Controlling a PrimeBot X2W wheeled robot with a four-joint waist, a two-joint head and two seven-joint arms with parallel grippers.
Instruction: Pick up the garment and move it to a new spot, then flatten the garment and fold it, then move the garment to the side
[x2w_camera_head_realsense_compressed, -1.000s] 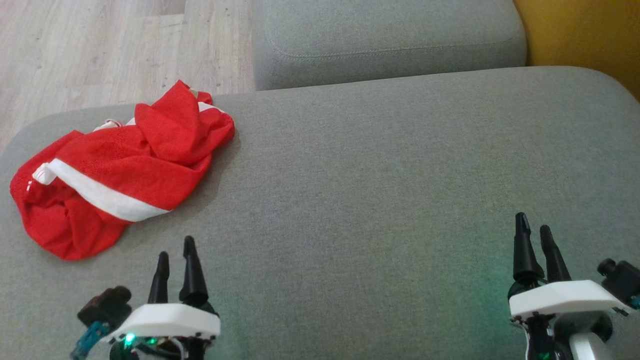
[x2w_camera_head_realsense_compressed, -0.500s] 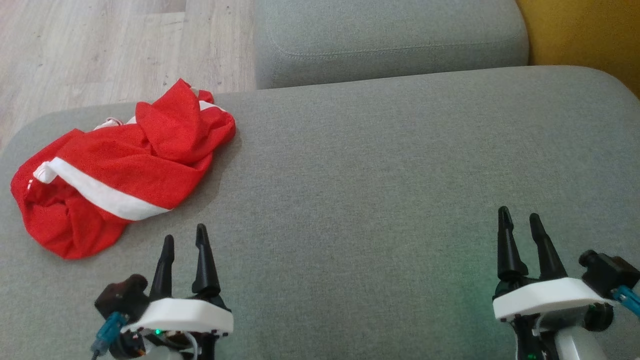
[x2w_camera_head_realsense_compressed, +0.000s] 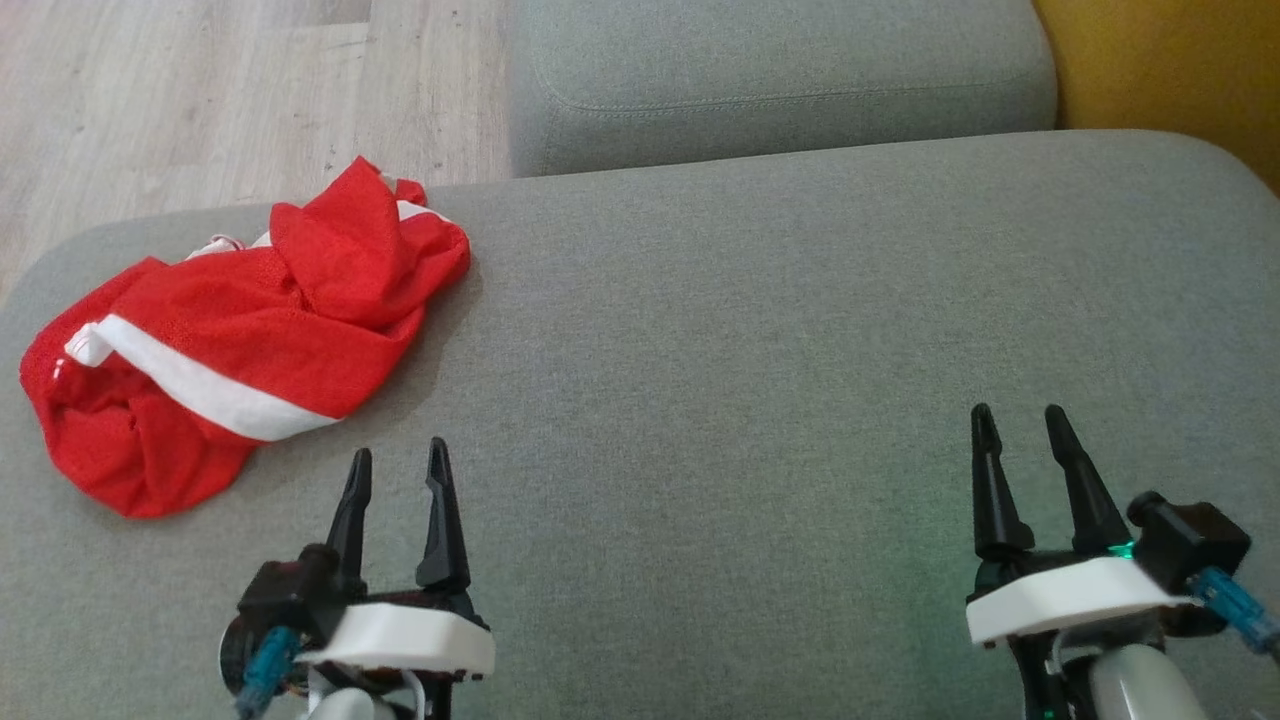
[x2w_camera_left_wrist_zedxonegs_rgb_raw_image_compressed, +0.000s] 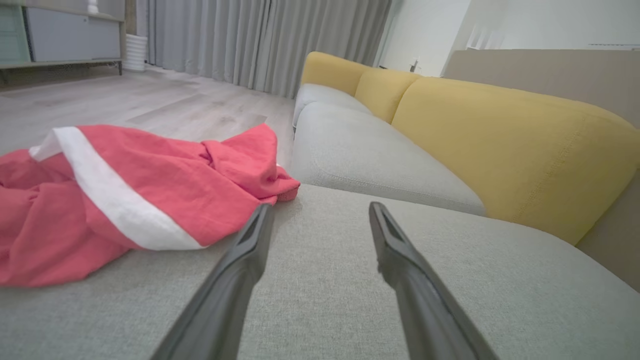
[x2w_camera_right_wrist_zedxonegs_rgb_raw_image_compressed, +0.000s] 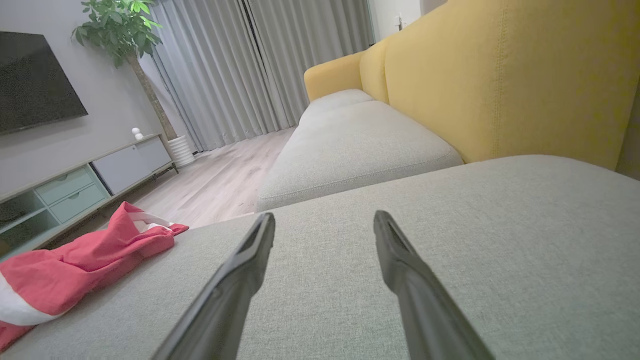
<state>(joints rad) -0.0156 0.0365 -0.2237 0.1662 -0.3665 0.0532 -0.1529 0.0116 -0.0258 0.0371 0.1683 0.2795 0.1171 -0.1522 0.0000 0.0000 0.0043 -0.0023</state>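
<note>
**Robot squares up to crumpled garment.** The red garment lies bunched at the far-left corner of the big grey cushion. One lobe sits close to the cushion's left edge, & a white band runs across the cloth.

The left gripper is over the cushion's near-left part. Its fingers are spread w/ nothing btwn them, tips just short of the garment's near hem. The right gripper is over the cushion's near-right part, well apart from the cloth, fingers likewise spread & empty.

Step in hand, by the look of it, is the first pick-up, not yet begun. To do it well, the left arm prob. should:
- go fwd & toward the cushion's left;
- come down on a raised fold, e.g. the hump nearest the cushion's back edge, rather than flat cloth;
- close on few layers, so the piece hangs free instead of lifting as a ball.

Tips digging into the soft cover could snag it, so a shallow pinch looks safer.

Room: the cushion's centre & right are bare, seemingly enough for spreading & folding.

Edges to mind:
- Wood floor lies beyond the cushion's left & back-left edge, where a dragged part could slip off.
- A second grey cushion butts the back edge.
- The yellow backrest past the cushion's right side may limit the right arm's swing.
</note>
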